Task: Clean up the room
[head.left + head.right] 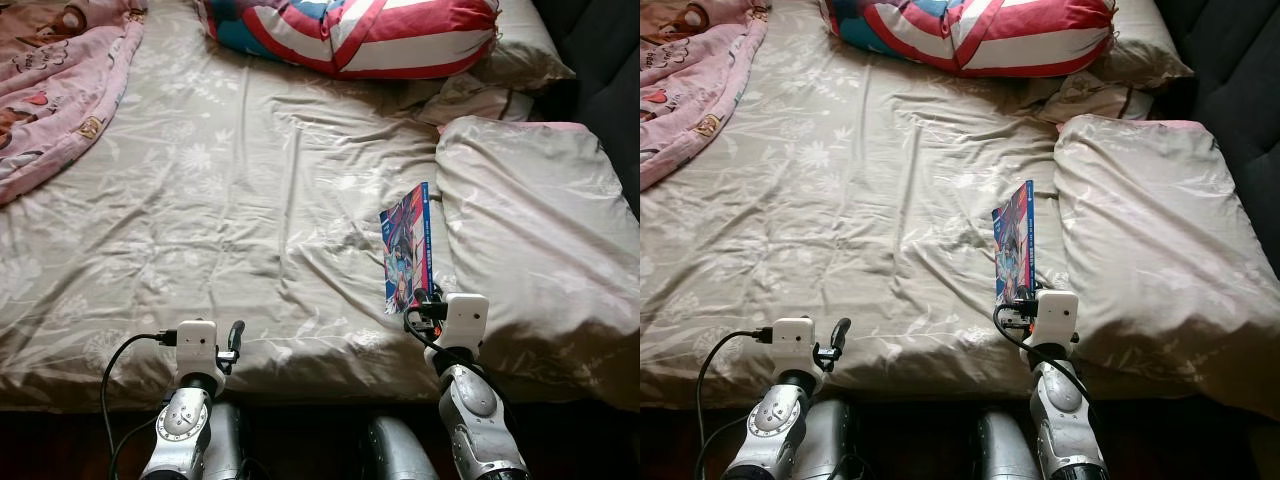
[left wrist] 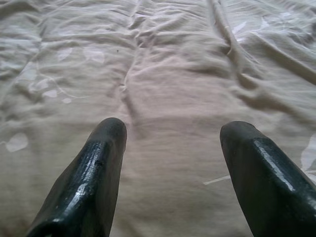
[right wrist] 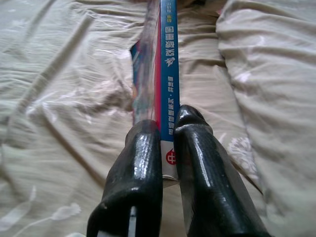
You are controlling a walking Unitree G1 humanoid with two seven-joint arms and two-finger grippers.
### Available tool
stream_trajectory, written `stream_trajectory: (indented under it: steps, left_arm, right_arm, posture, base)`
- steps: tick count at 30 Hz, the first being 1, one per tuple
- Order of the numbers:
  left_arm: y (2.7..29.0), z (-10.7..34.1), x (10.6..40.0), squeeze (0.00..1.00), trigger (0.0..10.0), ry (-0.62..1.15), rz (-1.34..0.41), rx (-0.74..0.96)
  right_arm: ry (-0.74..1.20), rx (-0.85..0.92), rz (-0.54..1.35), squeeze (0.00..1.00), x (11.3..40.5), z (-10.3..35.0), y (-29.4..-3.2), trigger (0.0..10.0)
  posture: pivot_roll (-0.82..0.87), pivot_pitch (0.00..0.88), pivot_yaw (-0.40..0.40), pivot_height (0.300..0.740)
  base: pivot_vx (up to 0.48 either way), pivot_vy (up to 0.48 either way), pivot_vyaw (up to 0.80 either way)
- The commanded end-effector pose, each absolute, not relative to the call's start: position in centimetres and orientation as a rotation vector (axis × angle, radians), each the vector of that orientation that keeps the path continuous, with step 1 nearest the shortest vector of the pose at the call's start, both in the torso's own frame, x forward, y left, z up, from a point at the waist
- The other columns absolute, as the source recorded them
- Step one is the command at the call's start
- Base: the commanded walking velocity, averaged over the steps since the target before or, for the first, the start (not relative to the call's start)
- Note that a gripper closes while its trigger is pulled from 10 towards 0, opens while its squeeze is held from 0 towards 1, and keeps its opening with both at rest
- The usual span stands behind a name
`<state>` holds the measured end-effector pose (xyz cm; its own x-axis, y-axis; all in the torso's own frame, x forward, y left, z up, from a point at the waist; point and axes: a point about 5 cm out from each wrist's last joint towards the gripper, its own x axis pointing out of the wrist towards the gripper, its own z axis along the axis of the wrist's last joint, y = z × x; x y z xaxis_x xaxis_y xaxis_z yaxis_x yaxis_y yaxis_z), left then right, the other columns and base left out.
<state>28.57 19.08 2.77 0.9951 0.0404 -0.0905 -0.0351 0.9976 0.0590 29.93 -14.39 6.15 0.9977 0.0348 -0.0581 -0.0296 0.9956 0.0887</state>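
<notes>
Black fingers (image 3: 197, 163) of the right gripper (image 3: 168, 148) are pinching a thin book (image 1: 408, 248) by its near end. One finger sits on each side of the book, pressed tight against it. The book has a blue spine with writing on it and a bright picture cover. It stands up on its edge, with the cover facing left and the spine on top. It points away from the robot, out over the bed (image 1: 250, 200).

Just to the right of the book lies a big pale pillow (image 1: 535, 230). The bed sheet under the book is beige with white leaves on it, and it is full of wrinkles.

Over on the left, the left gripper (image 2: 170, 143) hangs low above the near edge of the bed. Its two fingers are spread wide apart and hold nothing.

Far away, at the top of the bed, lies a red, white and blue striped cushion (image 1: 360, 35). A pink blanket (image 1: 55, 85) with little pictures on it is bunched up in the far left corner.
</notes>
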Motion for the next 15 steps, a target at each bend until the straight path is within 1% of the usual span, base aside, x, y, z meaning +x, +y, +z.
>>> stream_trajectory:
  steps: [1,2,5,15]
  left_arm:
    - [19.08,1.67,27.68,0.0,10.0,0.142,0.034,0.055]
    - [19.08,1.68,27.67,0.0,10.0,0.141,0.034,0.055]
    - [19.08,1.69,27.67,0.0,10.0,0.14,0.034,0.055]
    - [19.06,1.66,27.63,0.0,10.0,0.141,0.033,0.054]
  right_arm:
    - [0.017,0.097,0.022,0.0,30.11,6.86,-14.63,10.0]
    - [0.018,0.097,0.024,0.0,30.11,6.84,-14.58,10.0]
    - [0.018,0.098,0.024,0.0,30.12,6.81,-14.52,10.0]
    - [0.02,0.097,0.022,0.0,30.16,6.79,-14.62,10.0]
  posture:
    - [-0.07,0.259,-0.105,0.63]
    - [-0.07,0.259,-0.105,0.63]
    - [-0.07,0.259,-0.105,0.63]
    - [-0.07,0.259,-0.104,0.63]
  base:
    - [0.0,0.0,0.0]
    - [0.0,0.0,0.0]
    - [0.246,0.0,0.0]
    - [0.296,0.0,0.0]
